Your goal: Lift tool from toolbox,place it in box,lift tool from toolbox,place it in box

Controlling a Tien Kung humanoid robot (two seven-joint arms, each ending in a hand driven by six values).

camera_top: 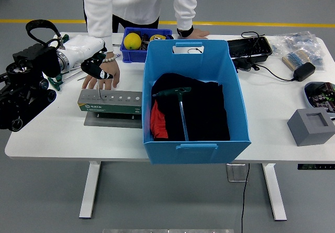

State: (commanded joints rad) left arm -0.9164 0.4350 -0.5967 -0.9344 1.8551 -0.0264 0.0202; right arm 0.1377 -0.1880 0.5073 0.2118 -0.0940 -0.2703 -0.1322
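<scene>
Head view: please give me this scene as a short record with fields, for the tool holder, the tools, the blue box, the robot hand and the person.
tool holder: green block on a grey base, left of the blue box
held tool: T-handle wrench, shaft tip at the holder's top
left robot hand: closed on the wrench handle
right robot hand: not in view
blue box: mid-table, holds black cloth and red item
tool in box: second T-handle wrench lying on the cloth
person: far side, one hand by the holder, other hand on the table
</scene>
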